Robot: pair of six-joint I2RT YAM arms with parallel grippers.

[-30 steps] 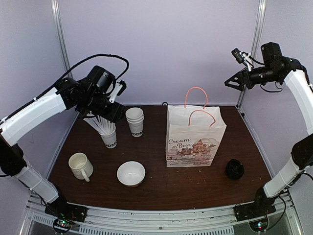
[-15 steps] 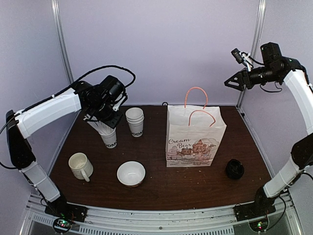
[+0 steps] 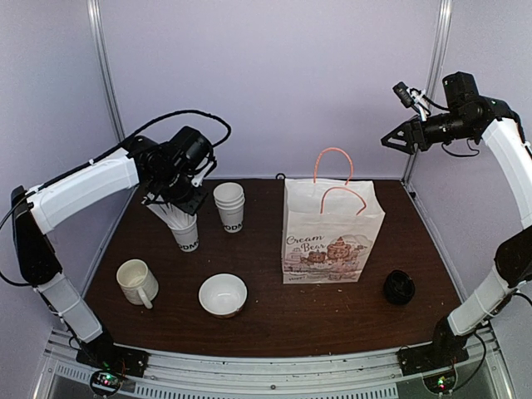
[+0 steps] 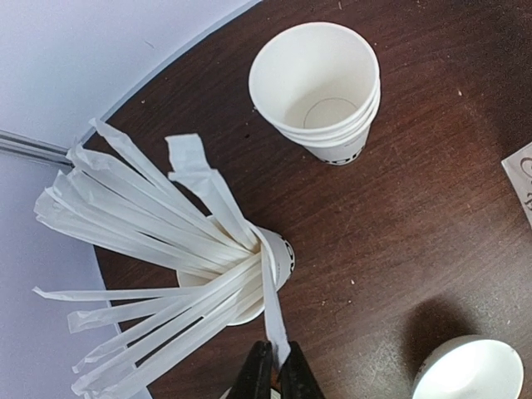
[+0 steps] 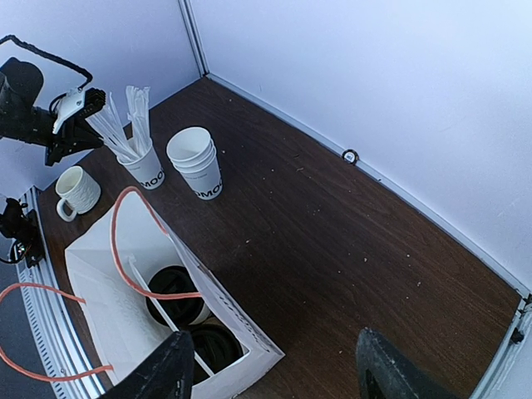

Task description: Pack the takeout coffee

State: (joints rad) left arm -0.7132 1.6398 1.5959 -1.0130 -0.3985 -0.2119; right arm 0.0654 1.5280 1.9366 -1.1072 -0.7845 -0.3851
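The takeout coffee, two white cups with black lids (image 5: pixel 176 293) (image 5: pixel 212 345), stands inside the white paper bag (image 3: pixel 331 233) with pink handles; only the right wrist view shows them. My left gripper (image 4: pixel 277 370) is shut on one paper-wrapped straw (image 4: pixel 278 320) that sticks out of a white cup full of straws (image 4: pixel 281 253). In the top view that gripper (image 3: pixel 181 208) sits just above the straw cup (image 3: pixel 188 235) at the table's back left. My right gripper (image 5: pixel 270 366) hangs open and holds nothing, high above the bag at the back right (image 3: pixel 391 141).
A stack of lidless paper cups (image 3: pixel 230 206) stands right of the straw cup. A white mug (image 3: pixel 135 281) and a white bowl (image 3: pixel 223 294) sit at the front left. A black lid (image 3: pixel 399 287) lies right of the bag.
My left arm moved down a little over the straw cup, and its jaws shut on a straw. The right arm has not moved.
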